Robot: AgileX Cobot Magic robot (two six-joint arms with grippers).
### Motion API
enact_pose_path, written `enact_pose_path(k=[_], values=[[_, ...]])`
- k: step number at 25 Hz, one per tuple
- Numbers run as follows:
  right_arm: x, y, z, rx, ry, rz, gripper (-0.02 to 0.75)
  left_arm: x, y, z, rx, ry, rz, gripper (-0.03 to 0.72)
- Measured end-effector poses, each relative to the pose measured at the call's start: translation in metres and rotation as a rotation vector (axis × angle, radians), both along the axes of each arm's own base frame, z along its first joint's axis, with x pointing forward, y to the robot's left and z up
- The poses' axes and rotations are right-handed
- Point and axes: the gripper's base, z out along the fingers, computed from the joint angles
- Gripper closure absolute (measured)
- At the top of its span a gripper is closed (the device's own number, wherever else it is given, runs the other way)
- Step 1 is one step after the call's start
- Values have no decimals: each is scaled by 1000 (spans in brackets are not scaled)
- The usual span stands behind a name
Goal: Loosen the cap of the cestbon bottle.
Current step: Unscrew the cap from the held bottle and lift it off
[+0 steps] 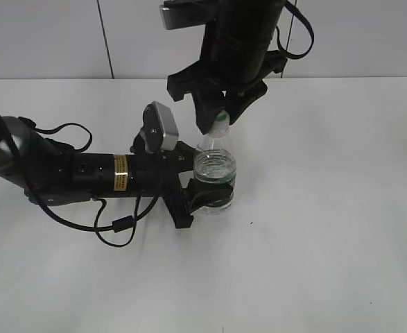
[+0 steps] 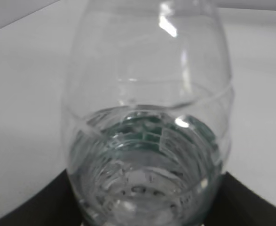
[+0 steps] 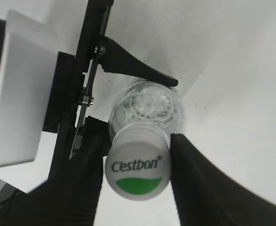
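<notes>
The cestbon bottle (image 1: pixel 215 173) stands upright near the middle of the white table, clear with a dark green label band. My left gripper (image 1: pixel 202 196) comes in from the left and is shut on the bottle's lower body; the bottle (image 2: pixel 147 122) fills the left wrist view. My right gripper (image 1: pixel 219 122) hangs straight down over the bottle and is shut on the cap (image 1: pixel 219 125). In the right wrist view the white cap (image 3: pixel 138 172), with "Cestbon" print and a green patch, sits between both black fingers (image 3: pixel 137 172), touching each. The bottle's shoulder (image 3: pixel 147 106) shows beneath it.
The white table (image 1: pixel 328 243) runs in all directions around the bottle. A loose black cable (image 1: pixel 120 225) loops from the left arm onto the table. A grey wall (image 1: pixel 369 35) stands behind the table.
</notes>
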Motion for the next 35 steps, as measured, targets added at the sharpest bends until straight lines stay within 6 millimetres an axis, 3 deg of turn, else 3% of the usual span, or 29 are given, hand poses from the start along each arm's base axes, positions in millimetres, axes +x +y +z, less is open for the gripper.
enact_pose_path(k=[11,16,23,29,35], values=[[-9,-4,-4,-21,-17,5,423,0,0,0,3,-8,-8,274],[-9,-4,-4,-32,-36,86,432,0,0,0,3,-8,-8,274],[-9,-4,-4,-83,-136,520,433,-1,0,0,3,-10,-11,274],[-9,-4,-4,-154,-270,1109,434,-1,0,0,4,-16,-15,274],[-8,-5,0,-223,-327,1384,434,-1,-1,1,2,-18,-16,274]])
